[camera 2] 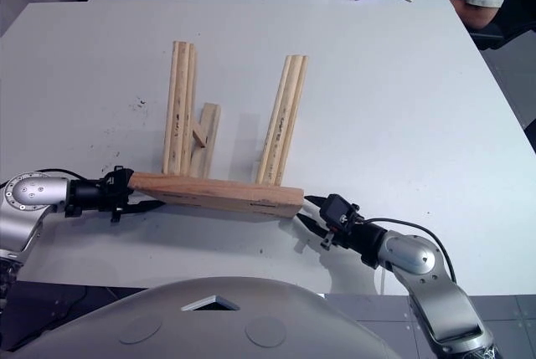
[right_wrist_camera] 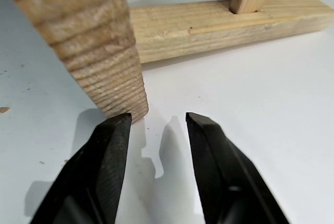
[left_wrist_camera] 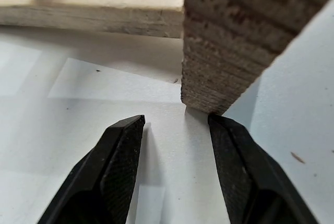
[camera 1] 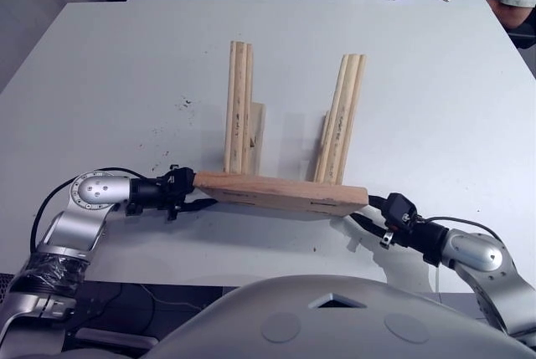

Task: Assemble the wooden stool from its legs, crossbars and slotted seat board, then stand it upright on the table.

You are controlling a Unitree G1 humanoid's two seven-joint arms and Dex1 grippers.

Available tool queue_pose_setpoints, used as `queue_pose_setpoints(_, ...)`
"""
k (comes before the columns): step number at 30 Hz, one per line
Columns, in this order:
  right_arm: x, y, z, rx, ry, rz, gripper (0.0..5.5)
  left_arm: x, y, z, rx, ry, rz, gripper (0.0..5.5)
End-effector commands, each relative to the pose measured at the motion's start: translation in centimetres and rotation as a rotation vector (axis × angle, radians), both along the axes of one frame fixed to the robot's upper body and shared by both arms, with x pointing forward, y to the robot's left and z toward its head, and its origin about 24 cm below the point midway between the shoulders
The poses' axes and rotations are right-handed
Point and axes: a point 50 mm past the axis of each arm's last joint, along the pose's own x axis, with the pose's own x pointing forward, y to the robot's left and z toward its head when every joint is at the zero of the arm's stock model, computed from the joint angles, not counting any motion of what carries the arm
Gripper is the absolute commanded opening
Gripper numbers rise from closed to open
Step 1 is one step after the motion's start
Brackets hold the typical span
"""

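Stool (camera 1: 285,158) lies on its side on table (camera 1: 100,83). Seat board (camera 1: 280,192) stands on edge, spanning between the two grippers; legs (camera 1: 239,108) point away from them.

Left gripper (left_wrist_camera: 175,125): at board's left end, fingers spread, holding nothing, board corner just ahead of one fingertip.

Right gripper (right_wrist_camera: 156,119): at board's right end, fingers likewise spread and empty; corner contact unclear.

- Seat board (camera 1: 280,192): bare pale wood; the cut end just ahead of the left gripper (left_wrist_camera: 176,121) is rough and layered.
- Legs (camera 1: 239,104): light, unvarnished wood.
- Table (camera 1: 109,83) beneath both grippers: smooth, matt white.
- Right gripper (right_wrist_camera: 157,117) fingers (right_wrist_camera: 107,161): matt black, finely textured, plastic-looking.
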Motion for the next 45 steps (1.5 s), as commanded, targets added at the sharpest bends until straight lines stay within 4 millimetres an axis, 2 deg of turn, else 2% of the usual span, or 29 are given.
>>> queue_pose_setpoints(1, 0.3, 1.1, 0.8, 0.051, -0.03, 0.034, 1.95, 0.8, -1.4, 1.0, -0.072, -0.031, -0.005, 2.28)
queue_pose_setpoints(9, -0.3, 1.5, 3.2, 0.095, -0.066, 0.074, 1.95, 0.1, -2.1, 3.3, -0.148, -0.009, -0.016, 2.28)
queue_pose_setpoints(15, -0.7, 2.1, 7.5, 0.196, -0.124, 0.103, 1.95, -0.9, -2.9, 6.9, -0.25, 0.012, -0.03, 2.28)
queue_pose_setpoints(19, -0.8, 2.2, 10.2, 0.259, -0.179, 0.116, 1.95, -0.7, -3.5, 9.9, -0.341, -0.013, -0.024, 2.28)
queue_pose_setpoints(25, 0.4, 2.0, 13.8, 0.381, -0.286, 0.119, 1.95, 0.0, -4.7, 14.0, -0.496, -0.057, -0.037, 2.28)
queue_pose_setpoints(31, 1.7, 1.7, 16.4, 0.443, -0.387, 0.07, 1.95, 0.5, -5.4, 15.9, -0.594, -0.063, -0.039, 2.28)
queue_pose_setpoints(35, 2.7, 1.4, 16.9, 0.436, -0.411, 0.044, 1.95, 1.0, -5.4, 16.9, -0.626, -0.069, -0.026, 2.28)
queue_pose_setpoints(38, 3.5, 1.4, 16.9, 0.43, -0.42, 0.018, 1.95, 2.2, -5.8, 17.5, -0.649, -0.096, -0.014, 2.28)
queue_pose_setpoints(41, 4.7, 1.0, 15.5, 0.374, -0.4, -0.028, 1.95, 3.3, -6.4, 17.4, -0.66, -0.115, 0.005, 2.28)
queue_pose_setpoints(45, 6.1, 0.0, 12.2, 0.288, -0.333, -0.079, 1.95, 4.1, -7.0, 16.2, -0.644, -0.117, 0.025, 2.28)
